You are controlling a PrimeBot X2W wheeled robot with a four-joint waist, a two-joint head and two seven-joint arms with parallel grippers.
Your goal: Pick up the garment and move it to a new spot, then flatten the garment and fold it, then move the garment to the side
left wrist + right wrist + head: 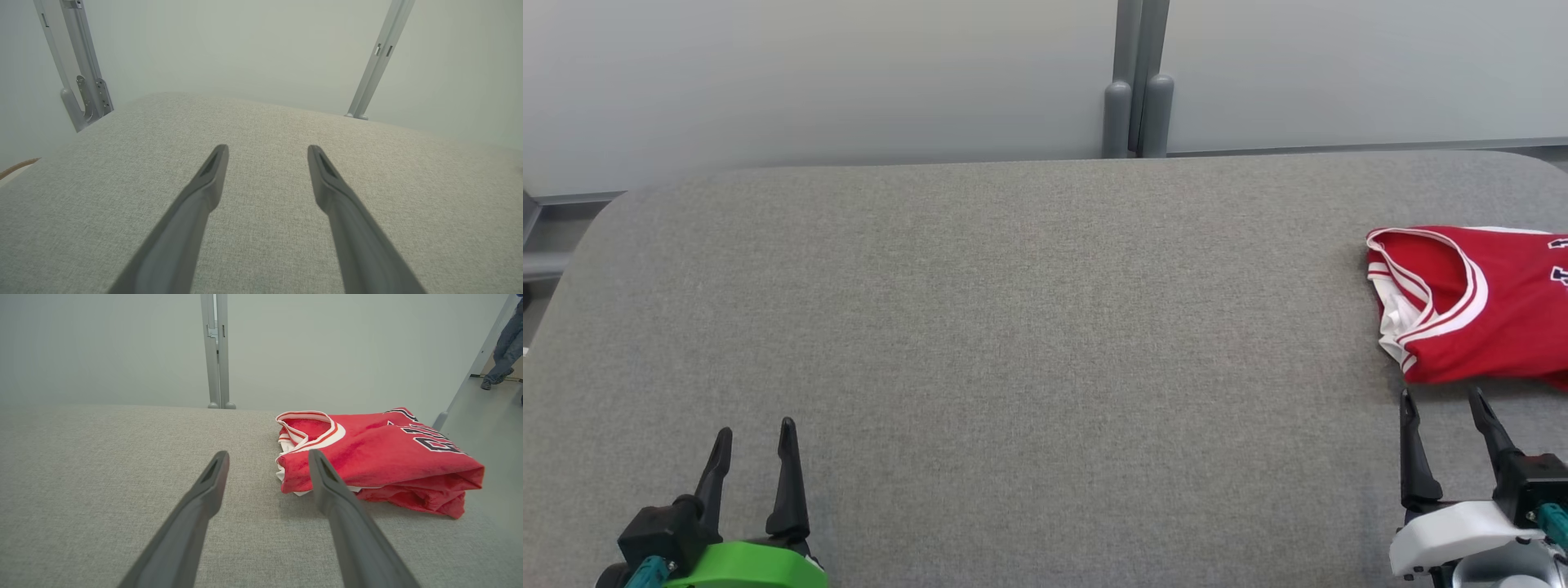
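2 sets of jaws stand apart, empty; folded garment (1494, 327) near right jaws.

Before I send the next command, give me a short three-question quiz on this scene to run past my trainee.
1. True or false: the right claw is shut on the red jersey.
2. Which claw is nearer the jersey? A: left claw. B: right claw.
3. Fill in: by the robot's own sides, the folded jersey lies near the ___ edge of the grey table.
Key: 1 false, both claws are open and empty; 2 B; 3 right.
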